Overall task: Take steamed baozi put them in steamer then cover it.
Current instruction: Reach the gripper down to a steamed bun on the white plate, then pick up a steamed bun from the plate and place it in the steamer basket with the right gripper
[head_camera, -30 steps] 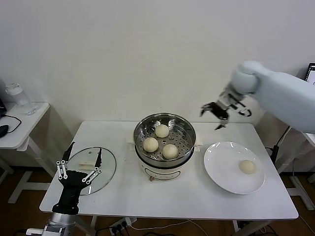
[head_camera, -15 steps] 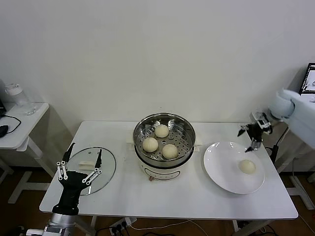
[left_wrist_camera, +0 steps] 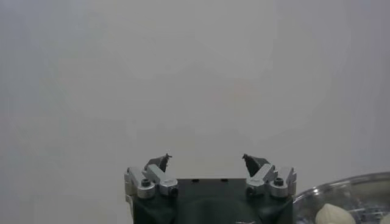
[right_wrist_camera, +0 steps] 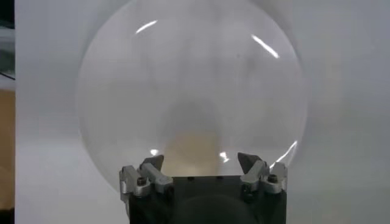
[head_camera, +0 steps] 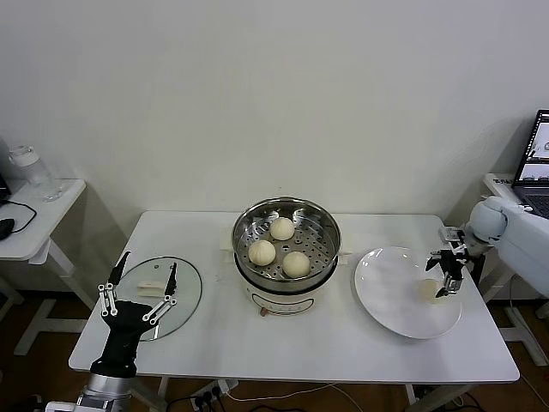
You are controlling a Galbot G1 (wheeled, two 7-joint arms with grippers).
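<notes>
Plain white wall behind a white table (head_camera: pixel 343 343), no readable labels anywhere: the steamer (head_camera: pixel 286 230) holds three baozi (head_camera: pixel 296 263), the fourth (head_camera: pixel 427 290) is on the plate (head_camera: pixel 386 292) under the wide-open right gripper (head_camera: pixel 446 276), and the left gripper (head_camera: pixel 137 287) idles open over the cover (head_camera: pixel 184 292).

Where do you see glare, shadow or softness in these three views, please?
Head view: even, soft light; the steamer rim glints, and the cover shows faint reflections. Right wrist view: bright streaks of glare curve across the plate; the right gripper, jaws open, casts a grey shadow, and the last baozi looks blurred. Left wrist view: mostly blank wall beyond the open left gripper.
</notes>
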